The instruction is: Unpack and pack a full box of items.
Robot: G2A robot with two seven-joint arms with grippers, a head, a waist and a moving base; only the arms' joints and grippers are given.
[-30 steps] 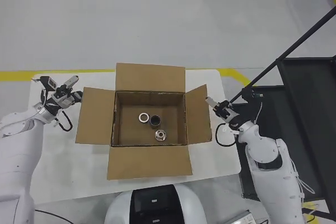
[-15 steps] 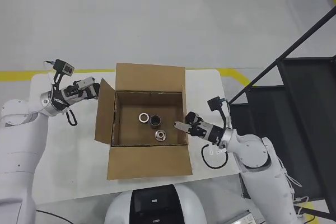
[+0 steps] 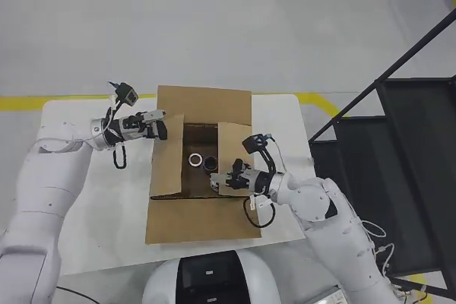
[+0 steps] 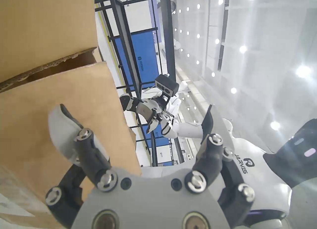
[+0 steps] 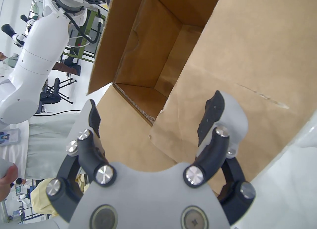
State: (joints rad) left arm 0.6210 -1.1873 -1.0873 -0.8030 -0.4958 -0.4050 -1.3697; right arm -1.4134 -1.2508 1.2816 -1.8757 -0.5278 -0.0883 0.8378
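Note:
The cardboard box (image 3: 205,102) stands mid-table with its far and near flaps spread flat. Its left side flap (image 3: 167,156) and right side flap (image 3: 232,152) tilt inward over the opening. In the gap between them lie a silver ring (image 3: 194,159) and a dark cylinder (image 3: 210,163) on the box floor. My left gripper (image 3: 159,126) is open, pressed against the outer face of the left flap (image 4: 62,106). My right gripper (image 3: 225,181) is open too, against the outside of the right flap (image 5: 247,66), looking into the box interior (image 5: 153,54).
The box rests on a white table (image 3: 99,228). A black metal rack (image 3: 410,137) stands just past the table's right edge. A yellow line (image 3: 30,101) runs along the floor behind the table.
Both arms swung in from the table's sides toward the box. The two side flaps rose from lying flat outward to leaning inward over the opening.

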